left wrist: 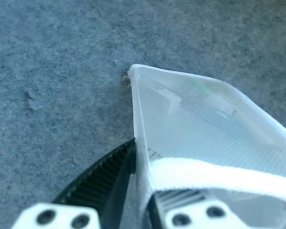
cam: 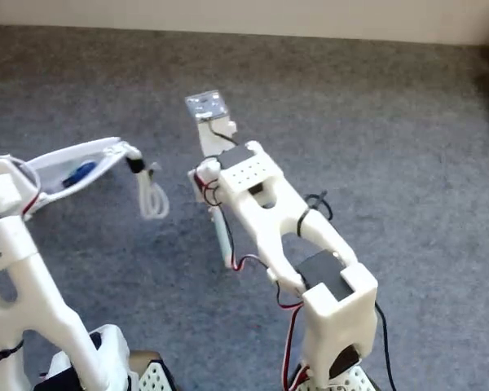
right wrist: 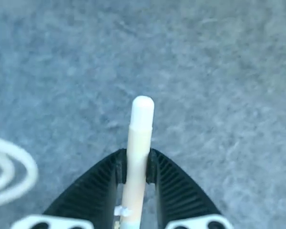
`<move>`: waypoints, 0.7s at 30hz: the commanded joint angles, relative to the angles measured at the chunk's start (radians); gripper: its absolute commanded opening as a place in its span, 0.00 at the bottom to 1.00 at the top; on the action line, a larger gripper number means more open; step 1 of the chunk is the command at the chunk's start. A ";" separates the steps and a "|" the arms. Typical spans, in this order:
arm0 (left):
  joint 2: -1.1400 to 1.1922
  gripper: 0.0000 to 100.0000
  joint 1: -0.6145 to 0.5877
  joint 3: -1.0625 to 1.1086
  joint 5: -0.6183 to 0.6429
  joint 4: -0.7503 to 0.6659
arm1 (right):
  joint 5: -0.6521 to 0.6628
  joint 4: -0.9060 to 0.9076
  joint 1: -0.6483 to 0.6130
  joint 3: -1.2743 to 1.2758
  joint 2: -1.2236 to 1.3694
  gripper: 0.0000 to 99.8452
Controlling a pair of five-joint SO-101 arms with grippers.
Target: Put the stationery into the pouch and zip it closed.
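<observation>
A white mesh pouch (cam: 81,167) is held off the grey carpet at the left, its mouth open, with a blue item (cam: 80,173) inside. My left gripper (cam: 12,195) is shut on the pouch's near end; the left wrist view shows the pouch (left wrist: 205,129) with its rim pinched in the left gripper (left wrist: 140,191). The pouch's white strap loop (cam: 152,199) hangs from its far end. In the middle, my right gripper (cam: 220,216) is shut on a white pen (cam: 224,236). In the right wrist view the pen (right wrist: 140,124) sticks out beyond the right gripper (right wrist: 136,162).
Grey carpet (cam: 391,122) covers the whole surface. The strap loop (right wrist: 5,171) lies close beside the right gripper. A small grey square part (cam: 205,104) with a wire sits at the far end of the right arm. A pale wall runs along the back.
</observation>
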 commanded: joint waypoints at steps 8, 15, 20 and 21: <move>-0.033 0.01 0.229 -0.018 0.008 -0.031 | -0.012 -0.113 0.061 0.007 -0.071 0.01; -0.033 0.01 0.328 -0.094 0.008 0.014 | -0.012 -0.113 0.062 0.007 -0.071 0.01; -0.033 0.01 0.331 -0.101 0.006 0.031 | -0.012 -0.113 0.062 0.007 -0.071 0.01; -0.033 0.01 0.331 -0.093 0.006 0.028 | -0.012 -0.113 0.062 0.007 -0.071 0.01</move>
